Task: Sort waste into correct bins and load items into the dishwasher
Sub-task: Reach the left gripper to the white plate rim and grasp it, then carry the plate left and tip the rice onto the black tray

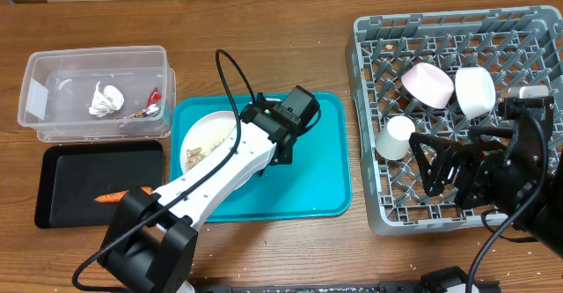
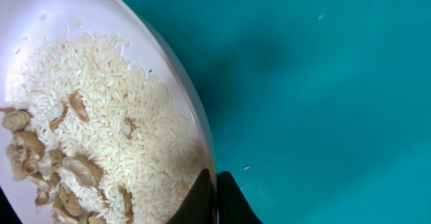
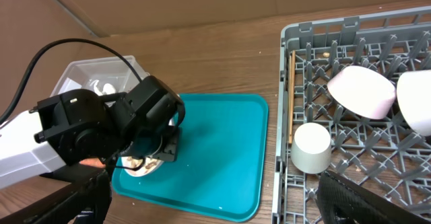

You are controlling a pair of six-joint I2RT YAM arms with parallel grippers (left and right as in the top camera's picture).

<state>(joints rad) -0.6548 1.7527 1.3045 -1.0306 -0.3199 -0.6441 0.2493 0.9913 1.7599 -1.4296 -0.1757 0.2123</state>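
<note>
While the right pincer (image 3: 213, 178) hangs open, the left pincer (image 2: 215, 185) pinches the plate (image 2: 42, 9) rim.

White left arm (image 1: 211, 174) with black wrist and looping black cable (image 1: 219, 55); right arm (image 1: 519, 170) seems all black.

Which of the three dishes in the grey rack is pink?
The wide bowl in the middle is pink; the small cup toward the teal tray and the larger cup on its other side are white.
</note>
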